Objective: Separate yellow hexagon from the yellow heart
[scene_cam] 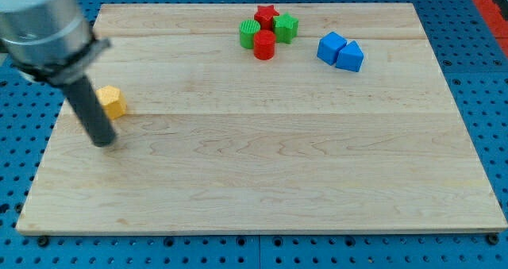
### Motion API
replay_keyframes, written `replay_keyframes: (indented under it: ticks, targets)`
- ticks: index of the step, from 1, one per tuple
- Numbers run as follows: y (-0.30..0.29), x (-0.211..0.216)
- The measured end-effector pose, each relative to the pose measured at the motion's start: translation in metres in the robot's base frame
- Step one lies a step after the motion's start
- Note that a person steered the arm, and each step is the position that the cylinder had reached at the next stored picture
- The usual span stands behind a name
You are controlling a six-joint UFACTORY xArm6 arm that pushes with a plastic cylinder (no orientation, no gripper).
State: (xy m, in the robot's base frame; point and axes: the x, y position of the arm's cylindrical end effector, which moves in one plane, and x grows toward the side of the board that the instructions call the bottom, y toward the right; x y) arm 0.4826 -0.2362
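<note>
The counter (262, 182) is a pale wooden board, mostly bare, with my tip (103, 142) touching down near the view's left edge, just below a yellow hexagon (112, 101). Up at the view's top there's a tight bunch: a red star (266, 15), a green cylinder (249, 34), a red cylinder (263, 45) and a green star (286, 28). To their right sit a blue cube (331, 47) and a blue triangular block (350, 56), touching each other

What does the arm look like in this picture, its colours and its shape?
A wide, blurred, light grey cylinder with a dark band at its base narrows into a straight dark grey rod. My tip is round and plain. No cables, markings or fingers show.
</note>
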Motion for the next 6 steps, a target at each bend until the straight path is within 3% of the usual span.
replay_keyframes:
  ticks: [1, 2, 3, 5, 6]
  targets:
    - [-0.067, -0.002]
    - [-0.068, -0.015]
    - [-0.037, -0.048]
    - [0.030, -0.042]
    - [0.081, -0.060]
